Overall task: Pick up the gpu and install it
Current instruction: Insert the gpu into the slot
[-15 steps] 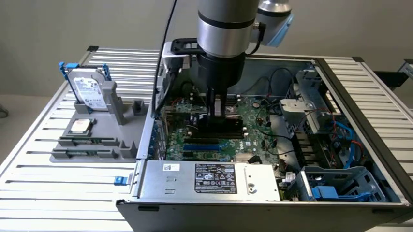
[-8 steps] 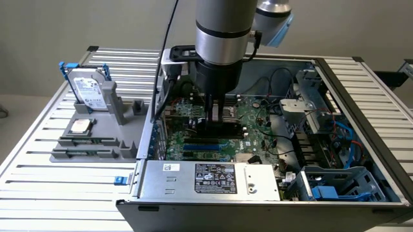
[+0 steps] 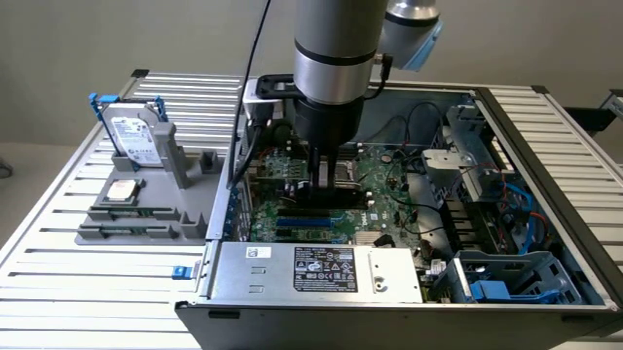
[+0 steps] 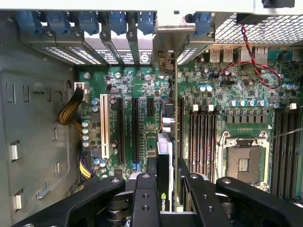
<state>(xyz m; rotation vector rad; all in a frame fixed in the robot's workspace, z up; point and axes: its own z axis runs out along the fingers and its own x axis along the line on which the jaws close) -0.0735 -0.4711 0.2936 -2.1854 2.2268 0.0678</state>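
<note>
- The hand is down inside the open PC case, clamped narrow on the gpu. You can see its fingers pinching the card from both sides.
- The gpu stands on edge over the motherboard. It's in line with the long black expansion slots, with the memory slots on its other side.
- Can't tell if the card's bottom edge is actually in a slot or just sitting above one.
- The empty CPU socket is further along the board, past the memory slots.
- The case lies on its side on the slatted surface, with the power supply at the case's near edge.
- Toward the surface's edge on the exterior view's left is a grey holder. A silver hard drive with a blue frame stands up in it, and a CPU chip lies just in front of that. Both are well apart from the hand.
</note>
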